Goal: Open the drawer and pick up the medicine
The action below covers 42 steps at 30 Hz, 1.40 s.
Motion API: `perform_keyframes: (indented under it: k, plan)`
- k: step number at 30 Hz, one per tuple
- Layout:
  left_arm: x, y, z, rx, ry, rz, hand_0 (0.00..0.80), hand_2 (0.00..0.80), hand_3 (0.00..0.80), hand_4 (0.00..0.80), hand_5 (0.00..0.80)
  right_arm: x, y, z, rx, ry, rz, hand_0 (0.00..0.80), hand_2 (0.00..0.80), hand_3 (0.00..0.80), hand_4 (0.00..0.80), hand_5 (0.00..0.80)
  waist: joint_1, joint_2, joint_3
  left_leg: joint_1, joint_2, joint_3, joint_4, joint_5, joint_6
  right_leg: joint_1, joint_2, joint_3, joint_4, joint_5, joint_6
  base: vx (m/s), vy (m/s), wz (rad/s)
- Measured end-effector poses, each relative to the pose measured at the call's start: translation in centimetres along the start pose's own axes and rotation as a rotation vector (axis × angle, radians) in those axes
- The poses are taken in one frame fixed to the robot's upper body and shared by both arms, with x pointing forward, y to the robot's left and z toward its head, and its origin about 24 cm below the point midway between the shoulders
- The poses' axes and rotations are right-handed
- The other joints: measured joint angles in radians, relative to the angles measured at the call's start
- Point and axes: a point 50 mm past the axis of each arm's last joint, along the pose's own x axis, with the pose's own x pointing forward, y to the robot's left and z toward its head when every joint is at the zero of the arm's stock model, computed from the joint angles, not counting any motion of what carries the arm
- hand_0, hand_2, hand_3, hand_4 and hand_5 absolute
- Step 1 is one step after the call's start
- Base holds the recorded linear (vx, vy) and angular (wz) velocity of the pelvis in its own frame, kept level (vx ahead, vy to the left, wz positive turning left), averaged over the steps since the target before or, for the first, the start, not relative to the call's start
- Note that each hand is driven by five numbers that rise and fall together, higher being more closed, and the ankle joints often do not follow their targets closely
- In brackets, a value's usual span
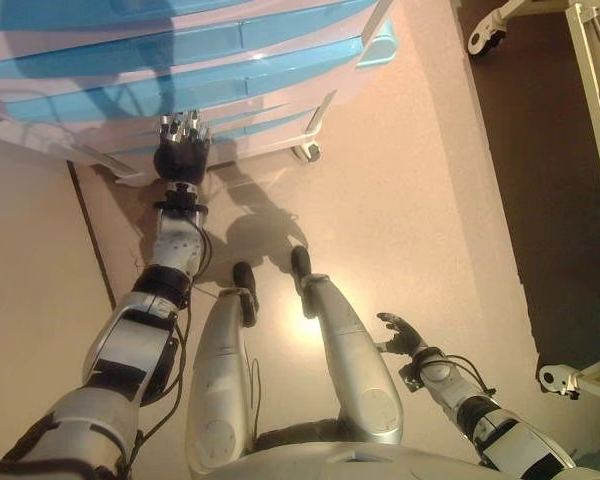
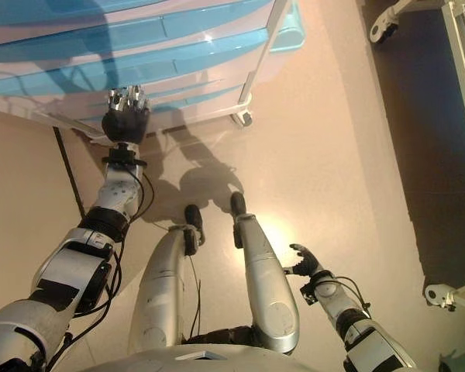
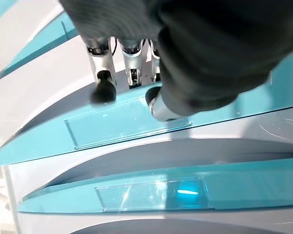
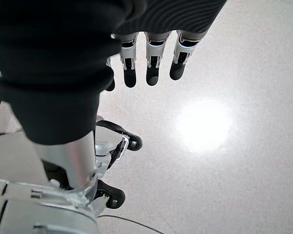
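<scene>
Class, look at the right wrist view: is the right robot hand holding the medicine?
No. The right robot hand hangs with straight fingers over the bare floor, holding nothing.

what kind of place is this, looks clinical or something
Probably a clinic or hospital room, though that is a guess. A wheeled cart of white and teal drawers stands on a smooth pale floor, and a white wheeled frame stands at the right. The left hand reaches the drawer fronts.

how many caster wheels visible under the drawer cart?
1. The caster sits at the drawer cart's front corner on the robot's right. Others may be hidden beneath the cart or behind the left hand.
</scene>
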Motion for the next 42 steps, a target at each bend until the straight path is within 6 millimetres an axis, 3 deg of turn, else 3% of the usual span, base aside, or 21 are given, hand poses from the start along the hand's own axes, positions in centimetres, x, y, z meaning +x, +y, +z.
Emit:
perform_keyframes:
  k: [5,8,17,25,32,34,36,39,42]
  plan:
    - [-2.6,1.4,-0.1,-0.004,0.020,0.053,0.800,0.800,0.800,0.800,0.800,0.0,-0.1,-0.1,-0.010,0.012,-0.004,0.000,0.000,0.000,0.000,0.000,0.023,0.003,0.002,0.054,-0.003,-0.001,-0.041,0.007,-0.020,0.039,-0.007,-0.008,-0.007,-0.010,-0.017,-0.012,0.012,0.02]
    - [-4.7,2.0,-0.7,-0.020,0.059,0.073,0.800,0.800,0.800,0.800,0.800,-0.1,-0.2,-0.3,-0.021,0.022,-0.010,0.000,0.000,0.000,0.000,0.000,0.039,0.010,0.006,0.089,-0.004,-0.019,-0.069,0.019,-0.029,0.071,-0.013,-0.039,-0.019,-0.020,-0.036,-0.048,0.019,0.12]
    - [-13.8,3.8,-3.0,-0.044,0.269,0.207,0.800,0.800,0.800,0.800,0.800,-0.5,-1.3,-0.7,-0.024,0.041,-0.051,0.000,0.000,0.000,0.000,0.000,0.122,0.028,0.007,0.234,-0.016,-0.092,-0.185,0.048,-0.087,0.201,-0.034,-0.149,-0.049,-0.063,-0.101,-0.046,-0.018,0.20]
    - [-21.5,4.4,-2.9,-0.059,0.463,0.366,0.800,0.800,0.800,0.800,0.800,-0.5,-2.4,-0.4,0.014,0.038,-0.074,0.000,0.000,0.000,0.000,0.000,0.210,0.027,0.007,0.368,-0.012,-0.165,-0.300,0.088,-0.129,0.334,-0.027,-0.227,-0.117,-0.090,-0.141,0.017,-0.058,0.26]
    - [-21.9,4.2,-2.9,-0.053,0.486,0.364,0.800,0.800,0.800,0.800,0.800,-0.4,-2.5,-0.2,0.017,0.031,-0.077,0.000,0.000,0.000,0.000,0.000,0.232,0.027,0.007,0.365,-0.006,-0.176,-0.307,0.090,-0.132,0.338,-0.021,-0.234,-0.124,-0.091,-0.143,0.027,-0.057,0.02]
    - [-22.6,3.9,-2.4,-0.078,0.511,0.416,0.800,0.800,0.800,0.800,0.800,-0.3,-1.7,-0.5,0.041,0.053,-0.064,0.000,0.000,0.000,0.000,0.000,0.270,0.035,0.011,0.412,-0.005,-0.212,-0.369,0.103,-0.143,0.384,-0.029,-0.266,-0.145,-0.093,-0.145,0.120,-0.209,0.09]
    - [-24.4,4.4,-1.0,-0.063,0.505,0.506,0.800,0.800,0.800,0.800,0.800,-0.3,0.5,-1.1,0.090,0.089,-0.011,0.000,0.000,0.000,0.000,0.000,0.270,0.028,0.007,0.501,-0.011,-0.267,-0.425,0.112,-0.151,0.491,-0.017,-0.315,-0.231,-0.097,-0.149,0.058,-0.024,0.48]
    - [-25.7,3.9,0.1,-0.051,0.549,0.526,0.800,0.800,0.800,0.800,0.800,-0.1,-0.4,-0.5,0.124,0.061,-0.042,0.000,0.000,0.000,0.000,0.000,0.316,0.023,0.004,0.510,0.002,-0.273,-0.441,0.116,-0.161,0.505,-0.004,-0.328,-0.259,-0.094,-0.164,0.071,-0.003,0.14]
    - [-27.1,3.8,0.6,-0.050,0.555,0.566,0.800,0.800,0.800,0.800,0.800,0.0,-0.7,-0.4,0.137,0.059,-0.051,0.000,0.000,0.000,0.000,0.000,0.324,0.025,0.005,0.548,0.005,-0.274,-0.461,0.121,-0.167,0.546,-0.002,-0.332,-0.267,-0.093,-0.166,0.090,0.024,0.09]
